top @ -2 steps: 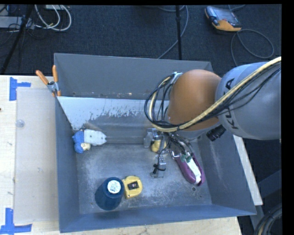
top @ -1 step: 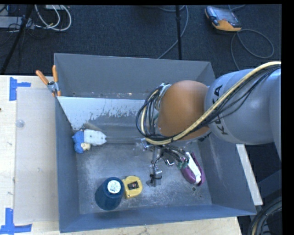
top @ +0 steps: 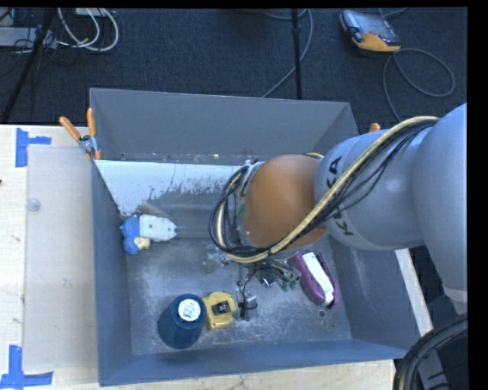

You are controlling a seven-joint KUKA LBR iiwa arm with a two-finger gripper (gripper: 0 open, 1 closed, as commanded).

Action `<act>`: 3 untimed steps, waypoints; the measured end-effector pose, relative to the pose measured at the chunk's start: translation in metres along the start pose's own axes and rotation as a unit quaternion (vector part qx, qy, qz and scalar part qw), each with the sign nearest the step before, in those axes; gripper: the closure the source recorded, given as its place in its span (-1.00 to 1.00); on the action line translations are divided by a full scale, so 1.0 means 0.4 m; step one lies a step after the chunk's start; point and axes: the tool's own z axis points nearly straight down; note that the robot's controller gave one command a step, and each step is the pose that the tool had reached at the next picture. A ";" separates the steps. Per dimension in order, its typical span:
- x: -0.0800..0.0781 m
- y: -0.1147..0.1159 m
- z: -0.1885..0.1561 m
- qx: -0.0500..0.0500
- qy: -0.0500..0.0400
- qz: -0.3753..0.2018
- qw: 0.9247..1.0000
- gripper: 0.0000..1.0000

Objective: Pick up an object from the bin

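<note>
Yellow boxy thing [top: 219, 311] sits just beside the fingers [top: 245, 305], spread or pressed unclear; right of it, purple-white thing [top: 316, 279] half hidden.

Loose cables [top: 95, 12] and perhaps an orange-grey handset [top: 371, 34] lie on the dark floor [top: 191, 46].

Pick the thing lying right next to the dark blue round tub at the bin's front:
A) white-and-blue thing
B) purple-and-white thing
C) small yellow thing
C: the small yellow thing lies directly beside the dark blue round tub, with the gripper just on its other side. The white-and-blue thing lies apart toward the left wall, and the purple-and-white thing lies off to the right.
</note>
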 end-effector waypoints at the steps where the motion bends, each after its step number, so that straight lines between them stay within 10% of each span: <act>1: 0.032 0.054 0.086 -0.003 0.007 0.015 1.000 1.00; 3: 0.022 0.072 -0.005 -0.003 0.009 0.019 1.000 1.00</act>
